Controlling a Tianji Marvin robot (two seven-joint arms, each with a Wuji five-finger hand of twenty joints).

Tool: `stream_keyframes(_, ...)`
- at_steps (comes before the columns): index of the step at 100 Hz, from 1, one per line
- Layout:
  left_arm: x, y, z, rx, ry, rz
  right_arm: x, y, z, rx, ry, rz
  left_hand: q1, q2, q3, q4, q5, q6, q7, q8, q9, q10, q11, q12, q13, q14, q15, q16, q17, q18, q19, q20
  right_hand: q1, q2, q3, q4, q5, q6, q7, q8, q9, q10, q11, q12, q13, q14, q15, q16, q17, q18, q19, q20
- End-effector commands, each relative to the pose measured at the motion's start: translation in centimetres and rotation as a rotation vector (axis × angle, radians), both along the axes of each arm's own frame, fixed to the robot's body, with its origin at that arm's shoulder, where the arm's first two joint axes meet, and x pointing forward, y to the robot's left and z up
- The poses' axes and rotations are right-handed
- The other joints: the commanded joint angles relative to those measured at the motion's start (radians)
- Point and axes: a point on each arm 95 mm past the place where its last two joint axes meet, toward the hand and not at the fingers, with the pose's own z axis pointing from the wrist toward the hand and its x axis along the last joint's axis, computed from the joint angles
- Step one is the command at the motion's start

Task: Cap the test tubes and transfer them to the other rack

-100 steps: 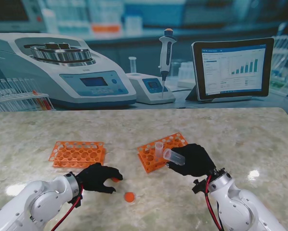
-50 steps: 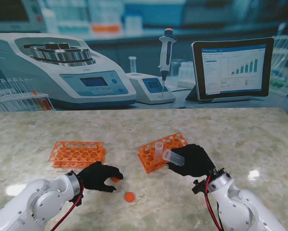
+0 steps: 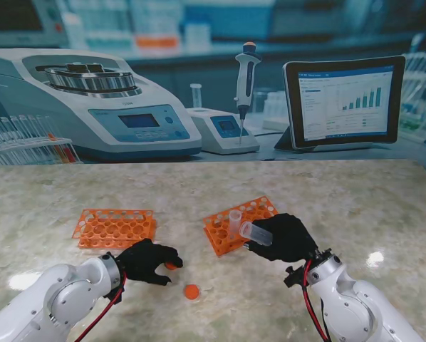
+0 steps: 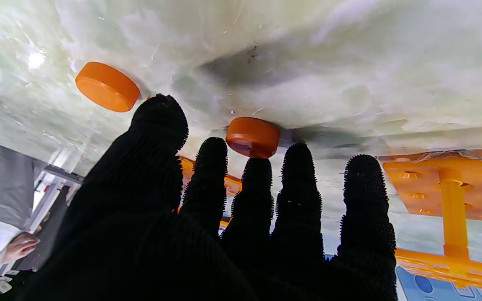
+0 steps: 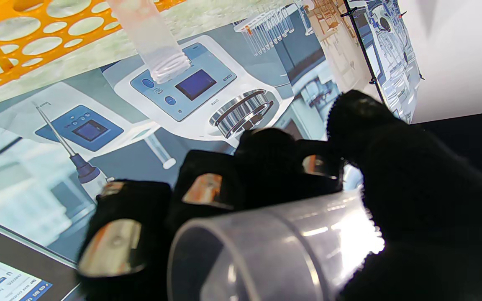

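Observation:
My left hand (image 3: 147, 261), in a black glove, rests low over the table with its fingers apart and holds nothing. An orange cap (image 3: 172, 266) lies at its fingertips (image 4: 257, 171); in the left wrist view this cap (image 4: 252, 136) sits just past the middle finger. A second orange cap (image 3: 191, 291) (image 4: 107, 86) lies loose, nearer to me. My right hand (image 3: 288, 237) is shut on a clear uncapped test tube (image 3: 256, 232) (image 5: 266, 251), held tilted beside the right orange rack (image 3: 238, 229). One more open tube (image 3: 235, 221) (image 5: 149, 37) stands in that rack.
A second orange rack (image 3: 115, 227), with no tubes, lies on the left, just beyond my left hand. Behind the marble table stand a centrifuge (image 3: 92, 100), a small device with a pipette (image 3: 245, 78) and a tablet (image 3: 345, 100).
Almost nothing differs. The left hand's fingers have shifted very slightly around the cap. The right hand and its tube have stayed still.

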Motion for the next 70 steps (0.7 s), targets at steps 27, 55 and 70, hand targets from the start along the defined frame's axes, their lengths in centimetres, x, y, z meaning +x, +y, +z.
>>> stream_keyframes(27,-0.4,0.3,-0.8,0.056,-0.007,-0.033,-0.2,0.2,-0.1,0.001,0.008,0.003,0.002,-0.072,0.125,-0.016,-0.005,-0.053,0.109,0.08,-0.021,-0.034,0.042,0.061,-0.014,-0.029,0.072,0.085,0.089,-0.113,0.07,0.044,0.06,-0.005,-0.002,0.022,0.053,-0.049,0.059,0.055,0.066,0.017,0.013,0.019,0.073,-0.137,0.177,0.052,0.032,-0.01,0.13,0.013)
stream_keyframes(55,-0.4,0.4,-1.4,0.067,-0.019,-0.036,-0.2,0.2,-0.1,-0.002,0.01,0.003,0.065,-0.08,0.158,-0.014,-0.005,-0.038,0.167,0.117,-0.019,-0.049,0.082,0.108,0.0,-0.052,0.159,0.149,0.191,-0.173,0.166,0.034,0.062,-0.005,-0.003,0.022,0.053,-0.049,0.058,0.056,0.066,0.02,0.011,0.021,0.073,-0.135,0.176,0.051,0.032,-0.009,0.13,0.012)
stream_keyframes(70,-0.4,0.5,-1.7,0.069,-0.026,-0.04,-0.2,0.2,-0.1,-0.003,0.009,0.003,0.097,-0.086,0.177,-0.012,0.003,-0.028,0.185,0.12,-0.004,-0.055,0.106,0.128,0.023,-0.066,0.2,0.17,0.257,-0.2,0.215,0.022,0.063,-0.006,-0.003,0.022,0.053,-0.049,0.058,0.057,0.066,0.02,0.01,0.022,0.073,-0.134,0.176,0.05,0.032,-0.009,0.13,0.012)
